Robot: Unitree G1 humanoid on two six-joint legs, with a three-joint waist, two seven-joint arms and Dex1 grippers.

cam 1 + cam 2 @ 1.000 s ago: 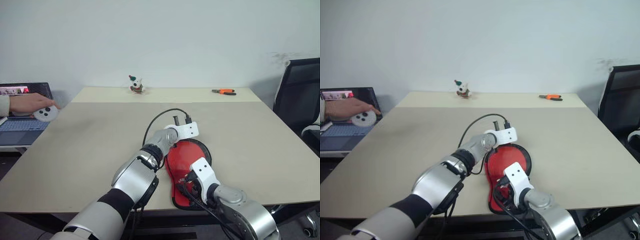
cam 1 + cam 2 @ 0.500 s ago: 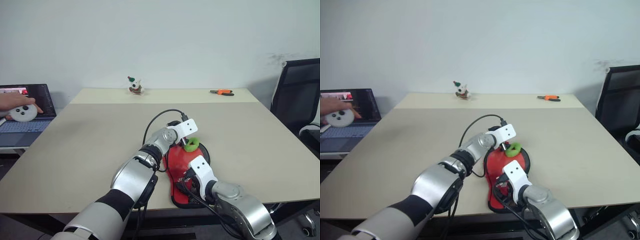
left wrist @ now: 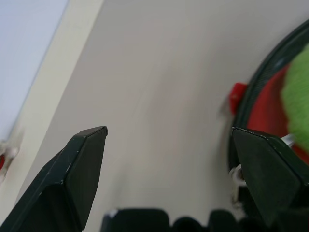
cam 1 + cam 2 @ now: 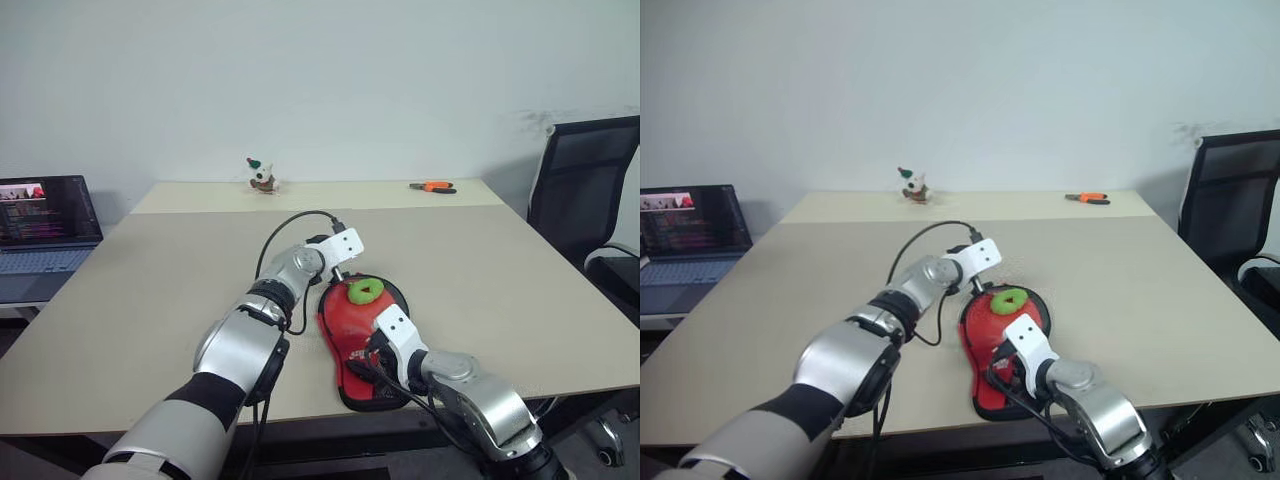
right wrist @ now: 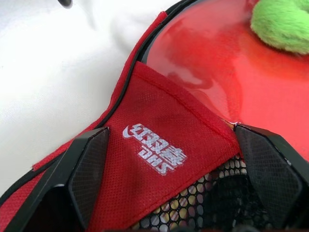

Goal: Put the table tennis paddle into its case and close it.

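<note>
Both claws wide and empty: left gripper (image 4: pixel 335 262) just beside the case (image 4: pixel 395 392), right gripper (image 5: pixel 176 166) over its red cover. Table tennis paddle (image 5: pixel 227 92) already inside, just ahead of the right gripper, green ring (image 4: pixel 363 291) resting on the case. The case is already zipped shut; no lid left to fold.

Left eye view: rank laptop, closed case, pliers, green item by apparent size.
1. laptop, cut by the frame edge
2. case, partly covered by the right arm; the gap to the laptop is unsure
3. pliers
4. green item, close to the pliers; nearness clouds this pair
</note>
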